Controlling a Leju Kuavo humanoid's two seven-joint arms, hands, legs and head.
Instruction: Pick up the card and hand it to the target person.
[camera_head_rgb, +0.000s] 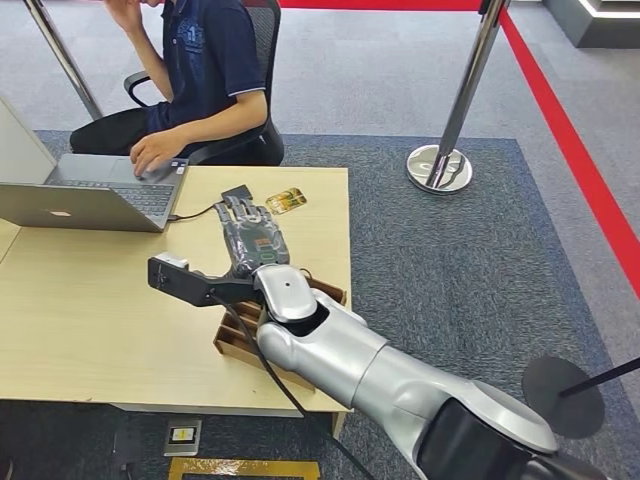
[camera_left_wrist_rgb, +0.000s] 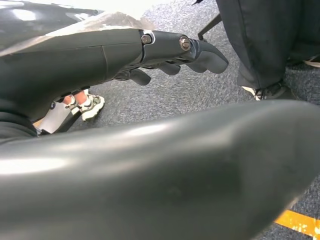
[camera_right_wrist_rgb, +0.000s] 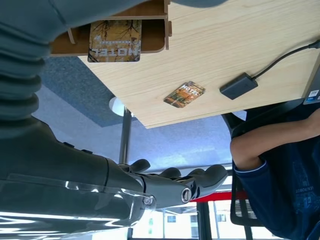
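Observation:
A brown and orange hotel card (camera_head_rgb: 286, 201) (camera_right_wrist_rgb: 184, 94) lies flat on the wooden table (camera_head_rgb: 98, 300) near its far right corner. My right hand (camera_head_rgb: 247, 231) (camera_right_wrist_rgb: 177, 182) hovers over the table just short of the card, palm down, fingers stretched out and apart, holding nothing. A second card (camera_right_wrist_rgb: 115, 40) sits in a wooden holder (camera_head_rgb: 249, 335) under my right forearm. My left hand (camera_left_wrist_rgb: 177, 52) hangs low over the carpet, fingers loosely extended, with nothing in it. A person in a dark blue shirt (camera_head_rgb: 204, 60) sits at the far side of the table.
An open laptop (camera_head_rgb: 83, 195) stands at the table's far left, with the person's hand on it. A black adapter (camera_head_rgb: 235, 193) with a cable lies just beyond my right hand. A stanchion base (camera_head_rgb: 439, 168) and a red floor line (camera_head_rgb: 573, 150) are to the right.

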